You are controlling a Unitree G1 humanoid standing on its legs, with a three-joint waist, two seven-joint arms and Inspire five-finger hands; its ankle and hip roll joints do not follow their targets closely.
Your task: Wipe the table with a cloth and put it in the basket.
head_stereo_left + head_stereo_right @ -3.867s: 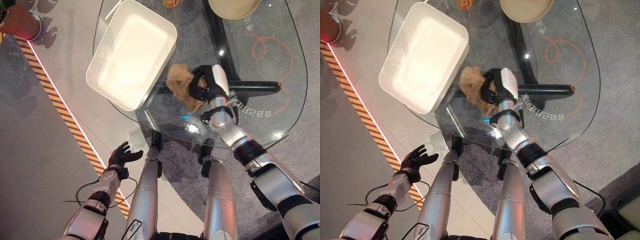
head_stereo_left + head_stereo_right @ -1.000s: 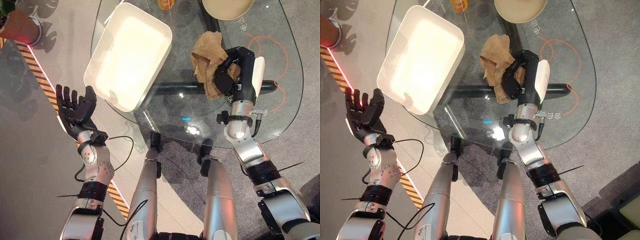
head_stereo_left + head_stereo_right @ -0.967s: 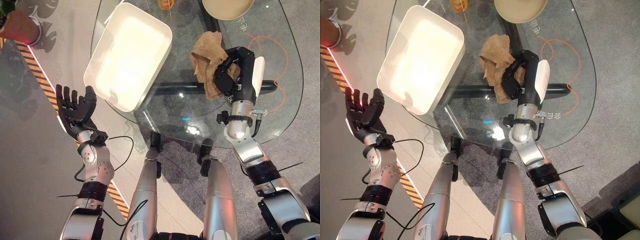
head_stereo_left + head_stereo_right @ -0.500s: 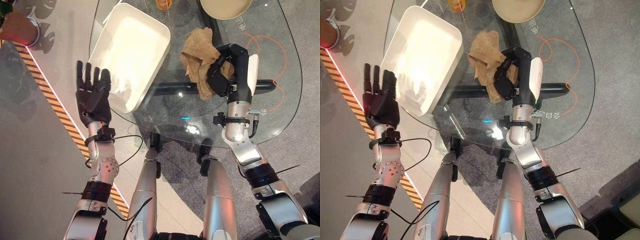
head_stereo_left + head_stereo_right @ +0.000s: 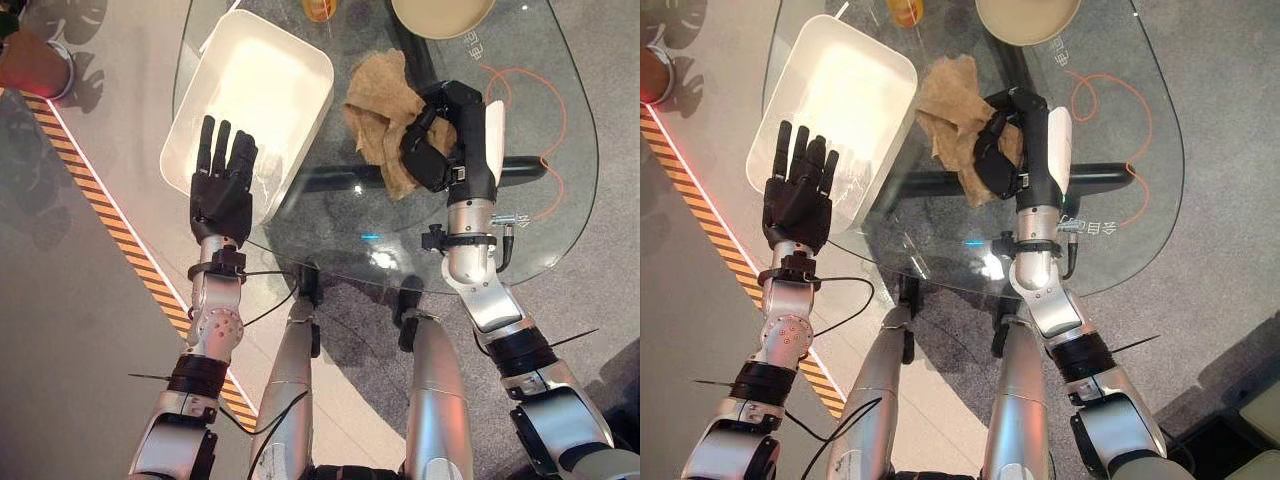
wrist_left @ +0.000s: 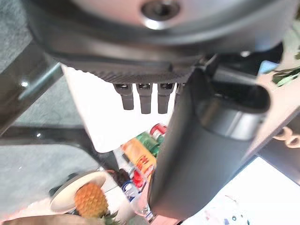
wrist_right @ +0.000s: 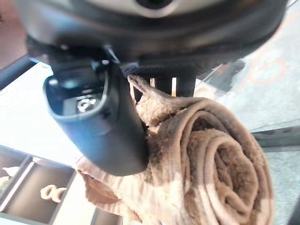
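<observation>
The right hand (image 5: 432, 150) has its fingers curled round the brown cloth (image 5: 383, 112), which it holds bunched above the glass desk (image 5: 560, 215) near its middle, just beside the white basket (image 5: 250, 90). The left hand (image 5: 222, 190) hovers flat with straight fingers over the basket's near corner at the desk's left edge.

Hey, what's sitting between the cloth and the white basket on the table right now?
Nothing: in the left eye view, bare glass table separates the cloth in the right hand from the white basket.
</observation>
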